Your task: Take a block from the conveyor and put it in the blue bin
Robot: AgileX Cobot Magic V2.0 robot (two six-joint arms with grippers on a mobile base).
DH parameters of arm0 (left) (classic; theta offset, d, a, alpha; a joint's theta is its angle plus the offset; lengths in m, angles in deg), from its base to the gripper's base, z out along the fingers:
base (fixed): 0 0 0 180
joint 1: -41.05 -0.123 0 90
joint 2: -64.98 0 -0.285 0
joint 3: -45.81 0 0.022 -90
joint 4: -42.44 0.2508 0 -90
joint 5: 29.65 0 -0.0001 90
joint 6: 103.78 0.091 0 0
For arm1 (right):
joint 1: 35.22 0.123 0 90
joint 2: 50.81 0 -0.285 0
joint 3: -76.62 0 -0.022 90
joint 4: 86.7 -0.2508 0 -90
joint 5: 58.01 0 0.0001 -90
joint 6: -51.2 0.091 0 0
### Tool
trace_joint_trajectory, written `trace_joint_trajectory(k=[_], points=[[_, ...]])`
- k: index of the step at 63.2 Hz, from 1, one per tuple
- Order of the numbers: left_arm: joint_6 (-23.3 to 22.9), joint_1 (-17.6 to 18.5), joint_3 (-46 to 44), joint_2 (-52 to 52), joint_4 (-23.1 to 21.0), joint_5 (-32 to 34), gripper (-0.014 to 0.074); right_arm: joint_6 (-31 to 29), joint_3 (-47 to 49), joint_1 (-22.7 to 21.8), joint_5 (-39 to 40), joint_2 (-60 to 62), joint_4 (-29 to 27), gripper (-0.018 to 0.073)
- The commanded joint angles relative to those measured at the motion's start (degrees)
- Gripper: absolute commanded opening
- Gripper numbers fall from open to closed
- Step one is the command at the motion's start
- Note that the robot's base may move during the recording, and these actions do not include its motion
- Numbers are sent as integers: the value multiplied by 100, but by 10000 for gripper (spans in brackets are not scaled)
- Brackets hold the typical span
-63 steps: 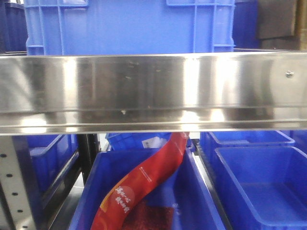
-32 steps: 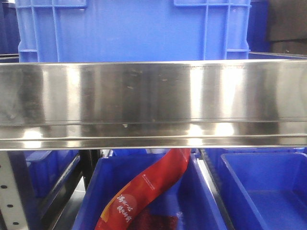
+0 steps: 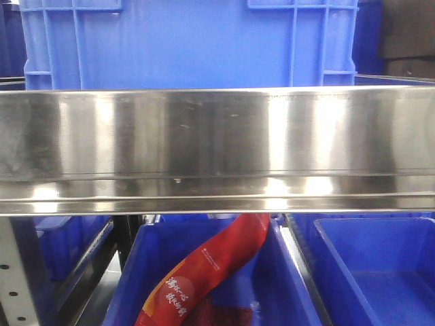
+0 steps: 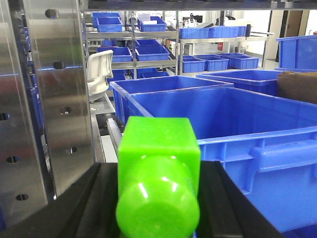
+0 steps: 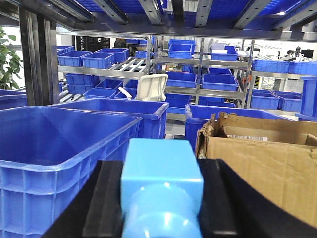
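My left gripper [image 4: 158,173] is shut on a bright green block [image 4: 158,148] with a rounded end toward the camera, held between its black fingers [image 4: 94,198]. A large blue bin [image 4: 237,119] stands just ahead and to its right. My right gripper [image 5: 162,168] is shut on a light blue block [image 5: 162,163]. A large blue bin [image 5: 59,134] stands ahead and to its left. The conveyor is out of view in all frames. Neither gripper shows in the front view.
A wide stainless steel rail [image 3: 217,142] crosses the front view, with a blue crate [image 3: 190,41] above it. Below it are blue bins [image 3: 367,265], one with a red packet [image 3: 204,272]. A steel upright [image 4: 59,89] stands left of my left gripper. A cardboard box [image 5: 262,148] is at my right gripper's right.
The front view has shifted: the steel rail sits lower in the frame and the crate and bins look closer than a second ago. Little has moved over the last half second.
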Motion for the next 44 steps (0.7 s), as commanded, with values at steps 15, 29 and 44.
trace_joint_trajectory(k=[15, 29, 44], points=[[14, 36, -13, -17, -10, 103, -111, -40, -10, 6, 301, 22, 18, -162], [14, 36, -167, 131, -216, 336, -111, -40, 155, 6, 273, -121, -232, -162], [49, 100, -1198, 1565, -525, -117, -111, -40, 1043, 84, -218, -1210, -438, -162]])
